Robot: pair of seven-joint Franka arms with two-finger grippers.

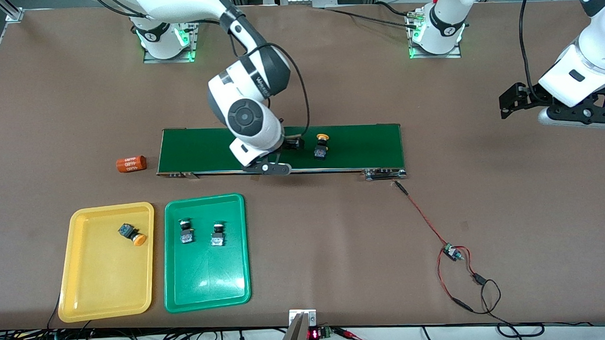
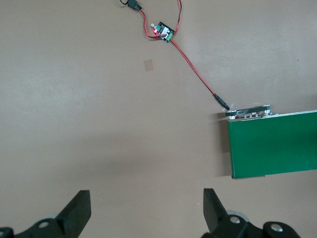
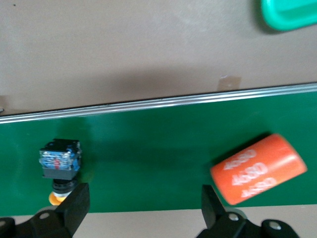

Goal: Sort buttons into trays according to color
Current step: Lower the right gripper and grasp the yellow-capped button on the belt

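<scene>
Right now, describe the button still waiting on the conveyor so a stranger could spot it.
Find the long dark-green conveyor belt mid-table. On it, beside the right hand, stands a black-bodied button. Its orange-yellow cap sets it apart from the orange "4680" cylinder lying on the belt.

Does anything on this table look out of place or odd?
An orange cylinder lies on its side on the table, off the conveyor belt's end toward the right arm, in no tray. A second cylinder lies on the belt; neither is a button.
</scene>
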